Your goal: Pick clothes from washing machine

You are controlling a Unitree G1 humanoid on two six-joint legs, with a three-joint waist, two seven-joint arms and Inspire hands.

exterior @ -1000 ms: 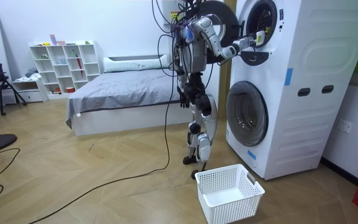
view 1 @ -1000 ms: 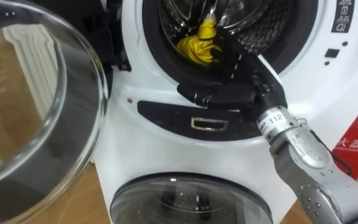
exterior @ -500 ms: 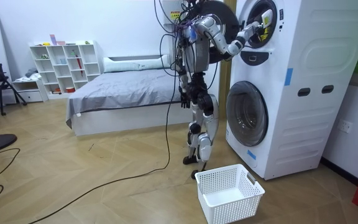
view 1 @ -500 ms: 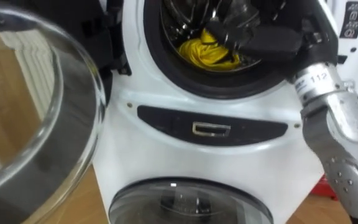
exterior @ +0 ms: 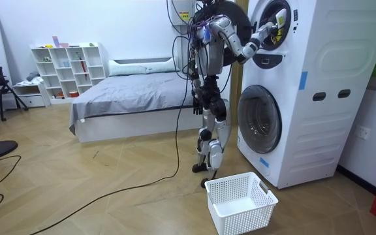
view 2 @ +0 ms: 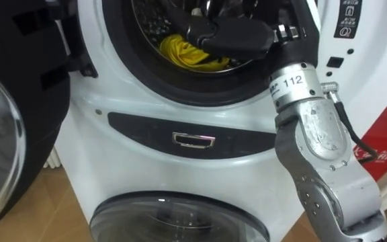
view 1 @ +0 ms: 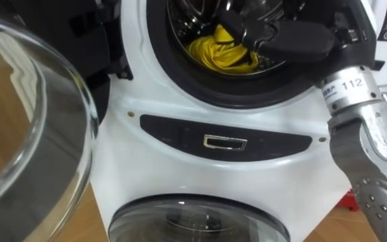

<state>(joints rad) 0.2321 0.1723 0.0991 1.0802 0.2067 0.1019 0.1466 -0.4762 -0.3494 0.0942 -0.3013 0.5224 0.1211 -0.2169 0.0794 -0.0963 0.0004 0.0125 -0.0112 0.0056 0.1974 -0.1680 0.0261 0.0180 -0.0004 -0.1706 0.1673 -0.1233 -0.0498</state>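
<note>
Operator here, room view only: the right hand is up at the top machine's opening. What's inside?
Observer: A yellow cloth, bunched low at the front of the drum.
Operator: Is the hand on it?
Observer: The right hand is inside the drum with its fingers over the cloth's top. I cannot tell whether they grip it.
Operator: Is the door in the arm's way?
Observer: No. The glass door stands open on the robot's left, and the arm comes in from the right, well apart from it.
</note>
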